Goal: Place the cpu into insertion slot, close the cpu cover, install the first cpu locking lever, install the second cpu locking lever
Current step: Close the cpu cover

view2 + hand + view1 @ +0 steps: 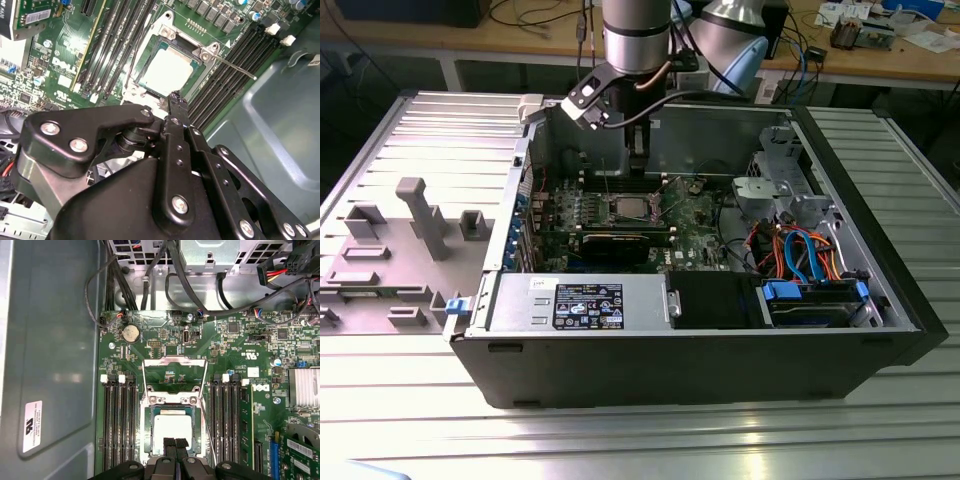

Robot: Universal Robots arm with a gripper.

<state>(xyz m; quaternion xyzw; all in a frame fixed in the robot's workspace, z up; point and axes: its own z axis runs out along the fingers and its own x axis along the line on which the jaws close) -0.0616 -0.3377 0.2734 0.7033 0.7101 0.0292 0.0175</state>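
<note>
The open black metal computer case (720,370) lies on the ribbed grey tabletop (620,440) and holds the green circuit board (240,345). The small silvery square cpu (172,432) lies flat inside the board's square, silver-rimmed insertion slot (172,400). The thin metal-frame cpu cover (175,360) stands hinged up beside the slot, with green board showing through its window. The black gripper (175,444) hangs over the slot's edge, its jaws clenched together on nothing.

Black-fingered end effector (175,441) overlaps one edge of the flat, silvery-grey square cpu (172,429) in the first wrist view. Exterior view, upper centre: silver cylindrical arm (636,35) cut by the frame edge; metal-rimmed square insertion slot (633,208) too small to resolve.
</note>
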